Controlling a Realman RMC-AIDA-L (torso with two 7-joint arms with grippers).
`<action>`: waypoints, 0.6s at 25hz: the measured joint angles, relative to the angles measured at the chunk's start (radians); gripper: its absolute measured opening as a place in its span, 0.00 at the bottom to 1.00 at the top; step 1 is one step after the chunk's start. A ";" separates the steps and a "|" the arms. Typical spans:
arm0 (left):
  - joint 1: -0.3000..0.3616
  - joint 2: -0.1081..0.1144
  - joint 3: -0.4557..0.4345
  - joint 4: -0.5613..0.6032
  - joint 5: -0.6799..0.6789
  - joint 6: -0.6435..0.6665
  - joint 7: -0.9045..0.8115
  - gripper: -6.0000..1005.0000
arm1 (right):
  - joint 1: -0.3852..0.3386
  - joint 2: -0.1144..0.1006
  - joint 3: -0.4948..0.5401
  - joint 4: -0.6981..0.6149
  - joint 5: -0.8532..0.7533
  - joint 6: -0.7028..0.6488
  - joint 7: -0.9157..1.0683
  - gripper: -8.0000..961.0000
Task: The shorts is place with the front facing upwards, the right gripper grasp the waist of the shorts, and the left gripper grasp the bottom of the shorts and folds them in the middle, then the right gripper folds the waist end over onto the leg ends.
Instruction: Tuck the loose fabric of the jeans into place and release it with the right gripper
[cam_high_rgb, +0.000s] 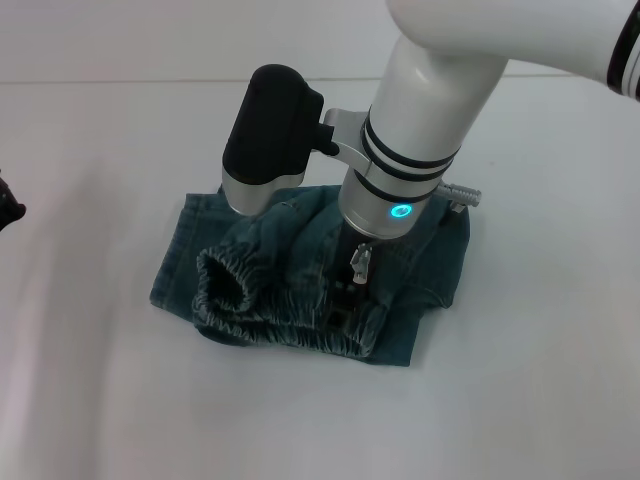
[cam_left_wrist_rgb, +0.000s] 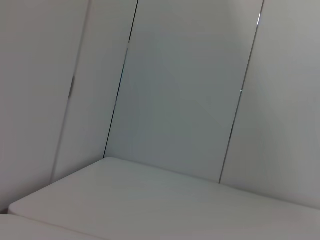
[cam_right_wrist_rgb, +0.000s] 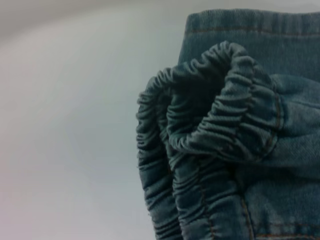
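Head view: shorts (cam_high_rgb: 300, 280) lie bunched on table (cam_high_rgb: 520, 380), right tool (cam_high_rgb: 345, 305) over waist, finger tips unclear, grip can't tell. Soft, light denim; best taken by thick elastic waistband (cam_right_wrist_rgb: 220, 125).

The shorts (cam_high_rgb: 300, 280) are washed denim cloth, matt and a little rough, with a ribbed, gathered elastic waistband (cam_right_wrist_rgb: 210, 145) and orange stitching. The tabletop (cam_high_rgb: 100, 400) looks smooth, white and matt. The arm (cam_high_rgb: 440, 90) has a glossy white shell.

The right pincer (cam_high_rgb: 345, 305) is over the shorts' waistband; whether its tips are open or gripping can't be told.
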 joint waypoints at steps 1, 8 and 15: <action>0.000 0.000 0.000 0.000 0.000 0.000 0.002 0.02 | -0.001 0.000 0.000 -0.001 0.000 -0.001 0.000 0.83; 0.000 -0.001 0.000 0.000 0.000 -0.001 0.006 0.02 | -0.006 -0.002 0.000 -0.002 -0.001 -0.004 -0.006 0.60; 0.003 -0.001 0.000 0.000 0.000 -0.001 0.007 0.02 | -0.008 -0.003 -0.001 -0.001 -0.001 -0.004 -0.008 0.31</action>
